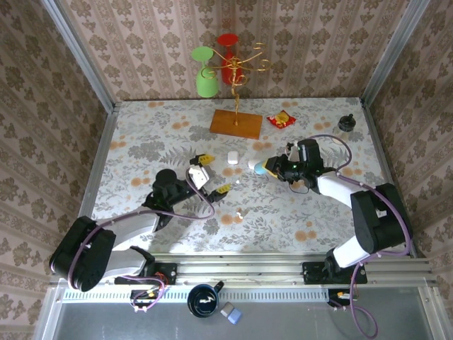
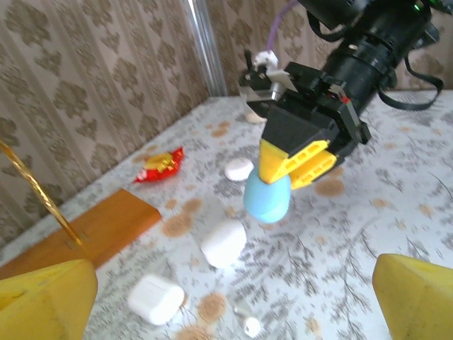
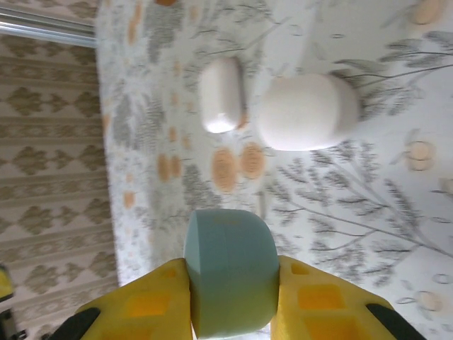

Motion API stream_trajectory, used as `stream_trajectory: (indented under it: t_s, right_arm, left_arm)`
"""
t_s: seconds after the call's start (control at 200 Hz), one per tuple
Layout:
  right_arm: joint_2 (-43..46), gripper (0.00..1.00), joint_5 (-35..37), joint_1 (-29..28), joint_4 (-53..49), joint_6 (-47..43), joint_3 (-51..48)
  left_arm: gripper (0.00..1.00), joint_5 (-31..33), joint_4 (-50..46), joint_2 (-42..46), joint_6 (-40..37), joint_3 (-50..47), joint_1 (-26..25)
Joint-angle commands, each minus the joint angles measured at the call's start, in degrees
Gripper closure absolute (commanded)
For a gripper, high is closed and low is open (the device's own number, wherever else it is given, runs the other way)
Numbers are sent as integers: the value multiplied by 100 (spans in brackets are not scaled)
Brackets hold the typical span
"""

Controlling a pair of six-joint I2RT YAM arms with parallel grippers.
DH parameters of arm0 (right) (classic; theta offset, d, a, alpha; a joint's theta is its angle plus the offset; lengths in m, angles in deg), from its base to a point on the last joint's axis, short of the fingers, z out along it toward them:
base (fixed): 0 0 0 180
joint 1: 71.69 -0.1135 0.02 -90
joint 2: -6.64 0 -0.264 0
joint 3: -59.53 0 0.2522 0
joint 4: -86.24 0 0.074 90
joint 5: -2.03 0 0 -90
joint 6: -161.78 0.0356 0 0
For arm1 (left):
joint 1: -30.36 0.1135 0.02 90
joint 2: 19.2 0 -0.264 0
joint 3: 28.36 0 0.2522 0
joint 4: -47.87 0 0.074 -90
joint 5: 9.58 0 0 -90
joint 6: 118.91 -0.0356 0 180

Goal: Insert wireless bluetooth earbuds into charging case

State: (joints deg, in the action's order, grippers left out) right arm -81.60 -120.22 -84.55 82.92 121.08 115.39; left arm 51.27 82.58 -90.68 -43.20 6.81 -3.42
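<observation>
A pale-blue charging case [image 3: 230,276] hangs above the table, and my right gripper [image 3: 232,283] is shut on it, one yellow finger on each side. The left wrist view shows that same blue case [image 2: 267,198] in the right gripper [image 2: 294,161]. My left gripper [image 2: 233,297] stands wide open with nothing between its fingers. A tiny white earbud [image 2: 251,326] lies on the table just below it. Two white cases [image 2: 224,243] [image 2: 156,299] rest close by. From above, the left gripper [image 1: 214,174] faces the right gripper [image 1: 263,168], and a small white earbud [image 1: 239,213] lies nearer the front.
A wooden base [image 1: 236,123] with a gold stand holds a green cup [image 1: 206,74] and a red cup [image 1: 228,51] at the back. A red packet [image 1: 281,120] and a black knob [image 1: 346,122] lie at the back right. Another white case [image 2: 238,168] sits farther off.
</observation>
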Motion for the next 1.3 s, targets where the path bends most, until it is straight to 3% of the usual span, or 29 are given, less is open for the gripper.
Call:
stream_trajectory:
  t_s: [0.0, 0.26, 0.465, 0.61, 0.745, 0.92, 1.295]
  right_arm:
    - [-249, 78, 629, -14, -416, -410, -113]
    - [-827, 74, 960, 30, -564, -720, -23]
    - [-413, 41, 1645, 31, -1443, -1543, 398]
    - [-236, 30, 2480, 38, -2444, -2314, 1073]
    - [-322, 27, 3452, 51, -3006, -2909, 1756]
    - [-1035, 25, 4432, 108, -3895, -3499, 2954]
    - [-2806, 24, 4357, 334, -5159, -4681, 4863]
  left_arm:
    - [0, -377, -761, 82, -368, 169, -34]
    - [0, -516, -854, 47, -399, 250, -32]
    - [0, -417, -685, 48, -283, 184, 1]
    - [0, -366, -447, -75, -115, 180, 56]
    - [0, -29, 103, -176, 163, 32, 90]
    - [0, -55, -34, -181, 154, 48, 109]
    - [0, -201, -131, -173, 154, 21, 113]
